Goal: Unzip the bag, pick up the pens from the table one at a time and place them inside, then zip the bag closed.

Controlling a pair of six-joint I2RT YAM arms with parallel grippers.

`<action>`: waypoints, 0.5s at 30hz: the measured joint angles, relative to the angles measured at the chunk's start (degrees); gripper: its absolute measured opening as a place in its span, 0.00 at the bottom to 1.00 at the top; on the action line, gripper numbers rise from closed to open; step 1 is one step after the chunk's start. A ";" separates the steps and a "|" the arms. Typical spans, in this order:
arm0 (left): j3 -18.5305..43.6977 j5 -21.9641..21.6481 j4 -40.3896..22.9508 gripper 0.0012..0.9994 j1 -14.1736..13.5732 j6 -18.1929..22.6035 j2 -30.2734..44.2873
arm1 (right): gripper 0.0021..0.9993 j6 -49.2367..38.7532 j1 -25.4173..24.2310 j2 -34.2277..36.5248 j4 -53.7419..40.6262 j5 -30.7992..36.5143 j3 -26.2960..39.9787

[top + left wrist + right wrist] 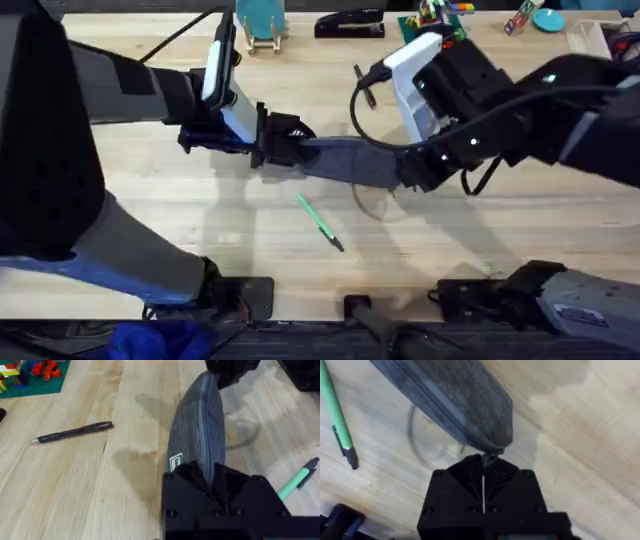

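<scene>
Light plank tabletop (200, 200) carries green pen (320, 222) and black pen (74, 432); left tool (212, 485) and right tool (484, 480) each clamp one end of the bag (345, 162).

Black stapler (349, 22) at far edge, lying lengthwise along table's back. Left of it — teal stand-like object (261, 22) on pale wooden feet, upright. Right of stapler, green baseplate (432, 24) with small coloured bricks stacked on it; same mat with red, yellow bricks shows in left wrist view at corner (31, 377). Further right — teal round item (547, 18), small tilted carton-like piece (522, 17) just beside it, clear container (598, 36) near corner. Contents too small to tell.
</scene>
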 joint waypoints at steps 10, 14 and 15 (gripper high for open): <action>0.00 0.02 0.16 0.04 0.00 -0.15 0.00 | 0.03 -0.24 0.00 -2.36 -1.46 0.30 4.41; 0.00 0.02 0.17 0.04 0.04 -0.15 0.00 | 0.03 -0.27 0.00 -3.02 -1.52 0.46 4.98; 0.00 0.02 0.17 0.04 0.04 -0.15 0.00 | 0.03 -0.27 0.00 -3.02 -1.52 0.48 5.02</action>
